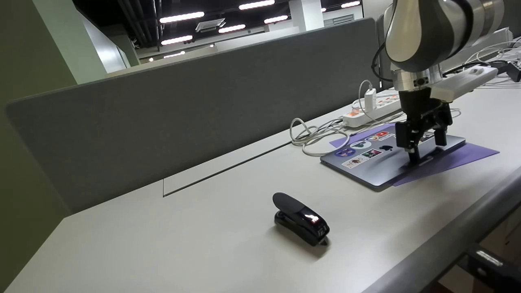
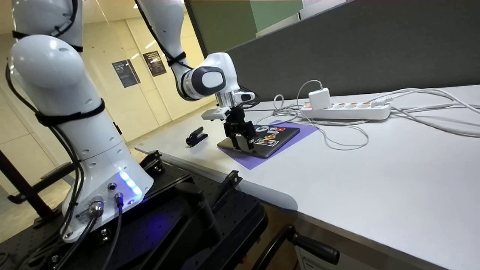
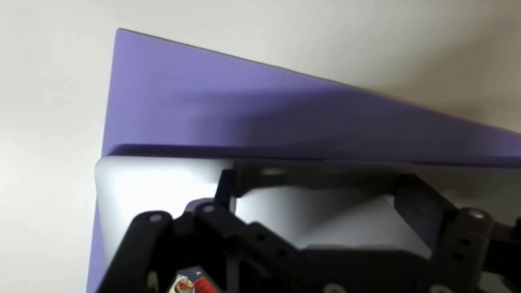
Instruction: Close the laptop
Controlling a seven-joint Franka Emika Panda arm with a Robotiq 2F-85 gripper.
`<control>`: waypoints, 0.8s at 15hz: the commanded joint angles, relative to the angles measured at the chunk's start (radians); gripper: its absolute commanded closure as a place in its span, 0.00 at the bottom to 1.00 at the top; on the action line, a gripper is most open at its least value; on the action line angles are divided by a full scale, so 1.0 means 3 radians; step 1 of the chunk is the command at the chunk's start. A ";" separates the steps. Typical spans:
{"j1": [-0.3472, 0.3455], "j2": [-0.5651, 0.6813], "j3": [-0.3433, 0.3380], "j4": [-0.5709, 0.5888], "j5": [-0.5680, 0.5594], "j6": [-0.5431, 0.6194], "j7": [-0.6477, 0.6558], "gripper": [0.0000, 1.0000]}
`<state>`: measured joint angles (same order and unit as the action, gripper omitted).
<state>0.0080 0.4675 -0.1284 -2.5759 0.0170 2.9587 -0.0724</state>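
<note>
One stapler (image 1: 302,220) near the laptop (image 1: 378,162)

In an exterior view, the grey laptop (image 1: 380,165) wears stickers (image 1: 371,153) patterned in red, white, blue and green, plus a black logo (image 1: 386,148). Around it, the sheet (image 1: 452,159) toward four o'clock is purple, the stapler (image 1: 302,219) at eight black, the power strip (image 1: 381,111) at eleven white marked with orange. The gripper (image 1: 427,148) is black.

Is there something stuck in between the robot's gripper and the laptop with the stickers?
Nothing that shows: the open gripper is right over the laptop, which looks shut. The black stapler sits off to one side, not between them.
</note>
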 commanded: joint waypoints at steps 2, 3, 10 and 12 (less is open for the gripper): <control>0.0117 -0.0302 -0.0084 -0.0102 -0.0051 -0.0104 0.0301 0.00; 0.0147 -0.0376 -0.0109 -0.0109 -0.0046 -0.0152 0.0367 0.00; 0.0101 -0.0923 -0.0063 -0.0149 -0.0034 -0.0646 0.0585 0.00; 0.0054 -0.1016 -0.0022 -0.0156 -0.0007 -0.0766 0.0575 0.00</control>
<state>0.0488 0.2368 -0.1558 -2.5913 0.0184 2.7847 0.0598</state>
